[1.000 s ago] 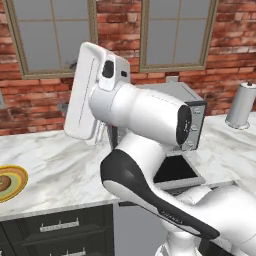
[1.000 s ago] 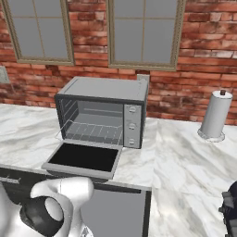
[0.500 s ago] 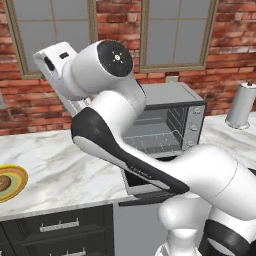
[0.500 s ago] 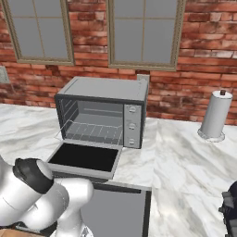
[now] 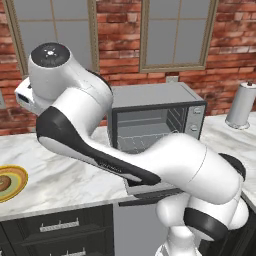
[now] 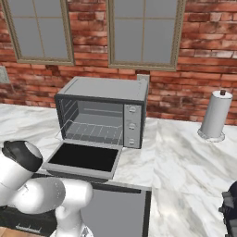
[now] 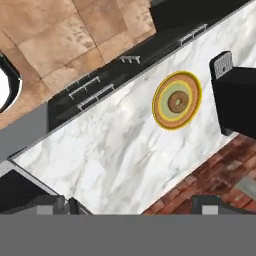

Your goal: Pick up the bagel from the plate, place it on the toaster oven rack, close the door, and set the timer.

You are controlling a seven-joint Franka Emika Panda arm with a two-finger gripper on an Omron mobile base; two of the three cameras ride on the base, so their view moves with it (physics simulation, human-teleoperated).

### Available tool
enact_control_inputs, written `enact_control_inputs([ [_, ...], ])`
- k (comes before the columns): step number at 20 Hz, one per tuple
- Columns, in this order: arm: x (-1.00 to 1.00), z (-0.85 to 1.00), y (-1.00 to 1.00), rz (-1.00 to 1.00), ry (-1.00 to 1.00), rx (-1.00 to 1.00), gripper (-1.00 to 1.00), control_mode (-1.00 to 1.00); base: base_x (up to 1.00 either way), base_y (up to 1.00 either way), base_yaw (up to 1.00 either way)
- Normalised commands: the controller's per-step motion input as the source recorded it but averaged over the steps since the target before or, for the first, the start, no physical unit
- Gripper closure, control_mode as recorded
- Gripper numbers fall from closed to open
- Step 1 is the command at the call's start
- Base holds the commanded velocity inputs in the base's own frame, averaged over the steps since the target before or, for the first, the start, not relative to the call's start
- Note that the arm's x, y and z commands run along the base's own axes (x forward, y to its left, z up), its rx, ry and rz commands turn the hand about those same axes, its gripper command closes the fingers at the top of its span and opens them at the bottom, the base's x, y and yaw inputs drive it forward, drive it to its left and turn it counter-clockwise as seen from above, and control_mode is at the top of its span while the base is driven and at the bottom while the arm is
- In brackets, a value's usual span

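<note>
The plate [image 7: 161, 114], yellow-rimmed with orange and green rings, lies on the marble counter in the upper right of the hand view. The small brown bagel [image 7: 177, 102] rests at its centre. My gripper [image 7: 130, 206] hangs high over the counter, well away from the plate, open with nothing between its wide-set fingertips [image 7: 48, 204]. In the left base view the plate [image 5: 18, 179] and bagel [image 5: 2, 183] sit at the far left edge. The toaster oven [image 6: 102, 107] stands open: its door [image 6: 85, 157] lies flat in front and the wire rack [image 6: 92, 131] is bare.
A black appliance [image 7: 236, 95] stands on the counter close beside the plate. Dark drawers with bar handles [image 7: 95, 85] run under the counter edge. A paper towel roll [image 6: 215, 115] stands at the back right. Brick wall and windows close off the rear.
The arm has swung from in front of the oven over to the left, toward the plate's end of the counter. The oven, door and plate have not moved. The gripper stays open.
</note>
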Motion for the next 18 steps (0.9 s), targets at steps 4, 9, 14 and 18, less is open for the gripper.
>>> enact_control_inputs([
  [4,0.00,-0.94,0.00,-0.43,0.31,0.15,-1.00,-1.00,0.00,0.00,0.00],
  [9,0.00,-1.00,0.01,-0.56,0.02,0.20,-1.00,-1.00,0.00,0.00,0.00],
  [14,0.34,-0.62,0.30,-0.51,-0.03,0.10,-1.00,-1.00,0.00,0.00,0.00],
  [18,0.67,-0.24,0.33,-0.48,0.09,0.11,-1.00,-1.00,0.00,0.00,0.00],
])
